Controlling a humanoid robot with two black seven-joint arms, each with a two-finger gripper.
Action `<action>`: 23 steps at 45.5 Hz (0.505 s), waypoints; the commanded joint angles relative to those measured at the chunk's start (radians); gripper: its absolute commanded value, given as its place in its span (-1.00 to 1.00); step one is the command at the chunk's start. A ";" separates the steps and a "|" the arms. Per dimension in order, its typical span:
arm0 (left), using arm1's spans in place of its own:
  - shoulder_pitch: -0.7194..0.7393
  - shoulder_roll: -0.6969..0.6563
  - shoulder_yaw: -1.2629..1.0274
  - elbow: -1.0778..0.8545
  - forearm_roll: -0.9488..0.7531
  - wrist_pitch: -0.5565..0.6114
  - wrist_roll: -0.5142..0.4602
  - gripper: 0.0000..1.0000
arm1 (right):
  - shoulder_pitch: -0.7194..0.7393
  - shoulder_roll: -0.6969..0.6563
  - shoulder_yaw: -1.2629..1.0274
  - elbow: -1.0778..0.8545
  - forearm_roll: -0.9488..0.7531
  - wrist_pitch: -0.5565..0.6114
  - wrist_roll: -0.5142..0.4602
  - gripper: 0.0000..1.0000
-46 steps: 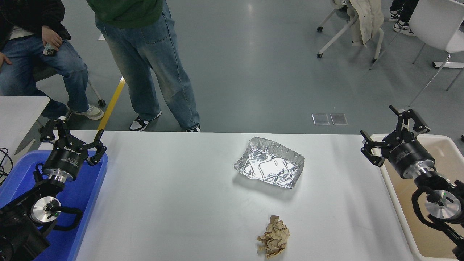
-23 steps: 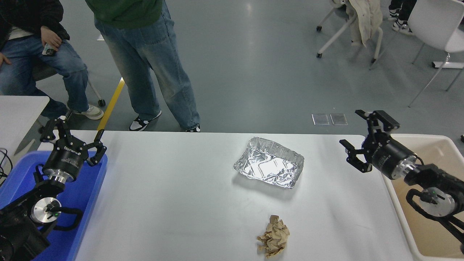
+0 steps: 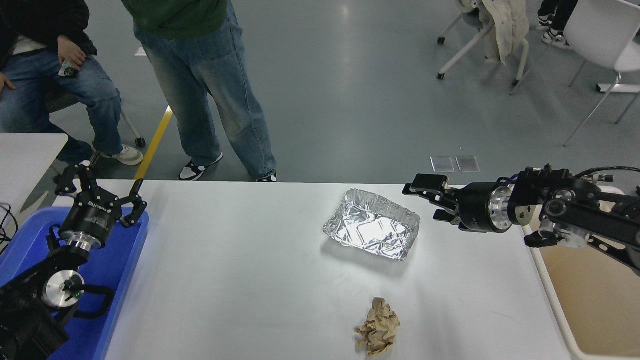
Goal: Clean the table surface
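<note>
The table surface [image 3: 240, 270] is a wide white top. On it lie a crumpled silver foil tray [image 3: 371, 231] right of centre and a ball of crumpled brown paper [image 3: 377, 332] near the front edge. My right gripper [image 3: 425, 202] reaches in from the right, slanting down, open and holding nothing, its fingertips just right of the foil tray's far right corner. My left gripper [image 3: 99, 192] is parked open at the lower left, above the blue tray.
A blue plastic tray [image 3: 112, 272] sits at the table's left end, a beige bin [image 3: 595, 295] at its right end. A smaller white table [image 3: 25, 155] is at far left. Two people, one standing [image 3: 200, 90] and one seated [image 3: 55, 75], are beyond the far edge. Chairs stand at top right.
My right arm has swung left from over the beige bin and turned to slant downward, bringing its open gripper beside the foil tray. The left arm has stayed put.
</note>
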 commanded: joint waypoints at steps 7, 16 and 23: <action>0.000 0.000 0.000 0.000 0.000 0.000 0.000 1.00 | -0.030 0.265 -0.116 -0.350 -0.165 0.003 0.031 0.99; 0.000 0.000 0.000 0.000 0.000 0.000 0.000 1.00 | -0.097 0.274 -0.119 -0.424 -0.171 -0.010 0.039 1.00; 0.000 0.000 0.000 0.000 0.000 0.000 0.000 1.00 | -0.169 0.274 -0.117 -0.494 -0.182 -0.033 0.038 1.00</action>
